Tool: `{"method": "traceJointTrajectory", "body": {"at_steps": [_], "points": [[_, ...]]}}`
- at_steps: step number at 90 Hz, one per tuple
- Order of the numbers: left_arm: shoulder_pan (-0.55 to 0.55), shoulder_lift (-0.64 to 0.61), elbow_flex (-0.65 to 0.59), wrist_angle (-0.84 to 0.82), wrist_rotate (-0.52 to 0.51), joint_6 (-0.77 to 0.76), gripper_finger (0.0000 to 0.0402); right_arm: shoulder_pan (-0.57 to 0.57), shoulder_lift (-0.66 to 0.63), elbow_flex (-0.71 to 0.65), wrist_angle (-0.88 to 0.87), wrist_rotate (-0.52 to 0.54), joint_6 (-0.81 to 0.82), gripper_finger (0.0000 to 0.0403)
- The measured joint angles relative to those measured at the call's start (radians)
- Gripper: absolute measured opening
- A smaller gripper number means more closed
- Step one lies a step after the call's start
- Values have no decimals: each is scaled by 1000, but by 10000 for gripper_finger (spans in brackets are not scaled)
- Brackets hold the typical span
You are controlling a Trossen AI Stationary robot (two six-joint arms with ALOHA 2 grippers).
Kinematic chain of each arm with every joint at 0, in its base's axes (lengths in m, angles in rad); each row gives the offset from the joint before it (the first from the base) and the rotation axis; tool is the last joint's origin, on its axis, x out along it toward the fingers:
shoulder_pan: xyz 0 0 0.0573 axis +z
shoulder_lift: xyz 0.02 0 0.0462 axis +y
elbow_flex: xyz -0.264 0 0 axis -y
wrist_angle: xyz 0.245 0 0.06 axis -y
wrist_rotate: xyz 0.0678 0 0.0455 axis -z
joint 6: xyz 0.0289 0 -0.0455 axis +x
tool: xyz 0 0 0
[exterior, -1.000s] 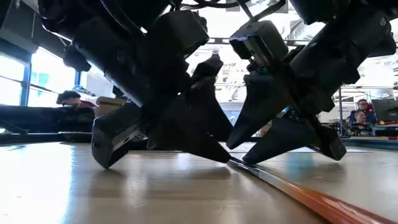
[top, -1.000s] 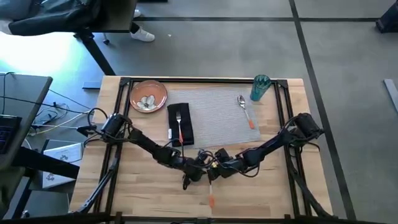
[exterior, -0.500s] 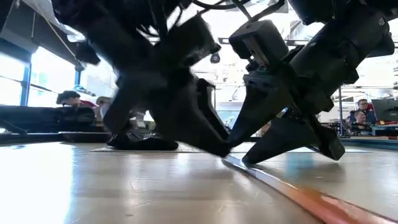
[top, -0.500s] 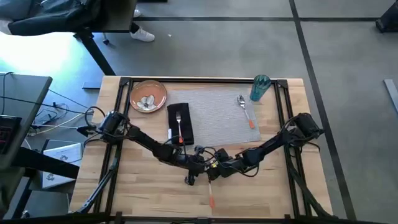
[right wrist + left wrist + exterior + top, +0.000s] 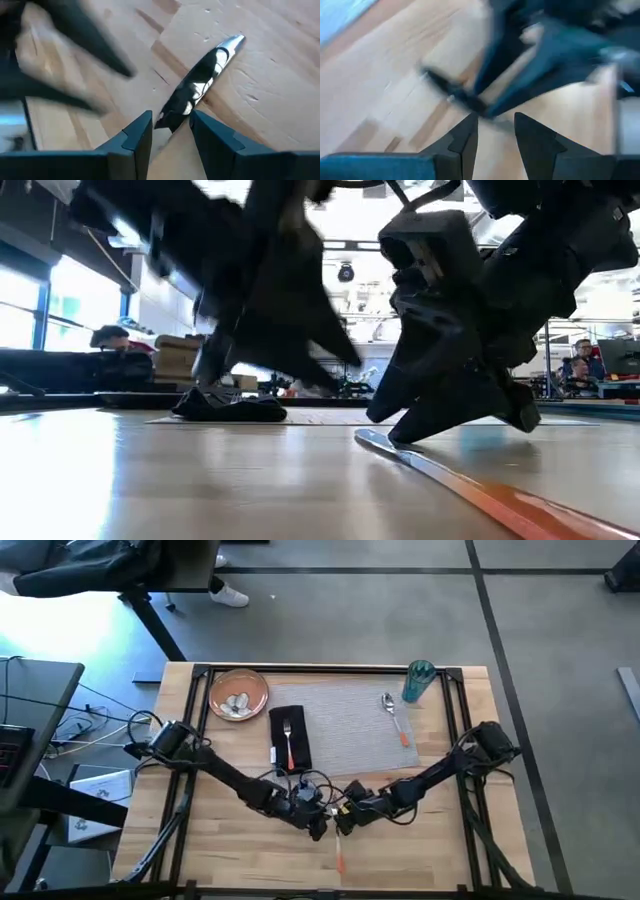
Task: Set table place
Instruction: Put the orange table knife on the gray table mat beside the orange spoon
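Steel knife blade [image 5: 200, 90] between right hand [image 5: 170, 131] fingers | hidden overhead

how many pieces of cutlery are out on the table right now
3. A fork lies on the black napkin, a spoon lies on the placemat near the cup, and a knife lies on bare wood at the right gripper.

One camera looks straight down on the desk [image 5: 240, 860], one skims its surface, and both wrist cameras hover close above the same planks.
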Motion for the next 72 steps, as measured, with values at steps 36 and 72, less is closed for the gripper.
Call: {"method": "traceJointTrajectory", "body": {"at_steps": [36, 72], "points": [[2, 21, 2, 20, -75, -151, 110, 21, 11, -1, 30, 25, -778, 6], [1, 67, 2, 31, -61, -204, 110, 20, 56, 1, 86, 60, -890, 0]]}}
